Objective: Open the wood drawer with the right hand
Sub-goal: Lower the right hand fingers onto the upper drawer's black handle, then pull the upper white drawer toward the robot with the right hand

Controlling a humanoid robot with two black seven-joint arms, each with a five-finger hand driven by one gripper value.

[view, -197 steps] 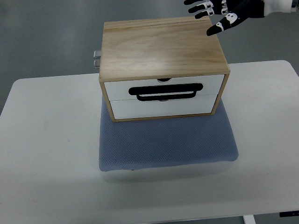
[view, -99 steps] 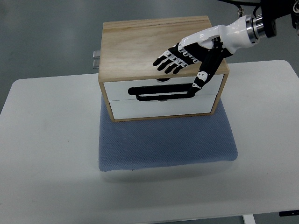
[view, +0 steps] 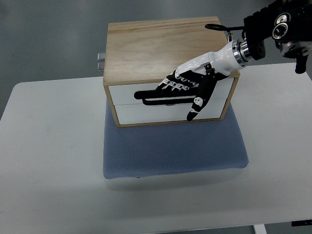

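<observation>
Right hand (view: 190, 85) hangs with fingers spread, gripping nothing, over the front of one wooden box (view: 168, 48). Under it lie one white table (view: 48, 161) and one blue mat (view: 173, 148). Behind its fingers sit two white drawers (view: 126, 92), both shut, the upper with one black handle (view: 148, 96).

Lab: bare white table (view: 48, 146), grey floor (view: 48, 39).

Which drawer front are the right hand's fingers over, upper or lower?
The upper drawer. The right hand has its fingers spread over that front by the black handle; only the thumb reaches down across the lower drawer.
</observation>
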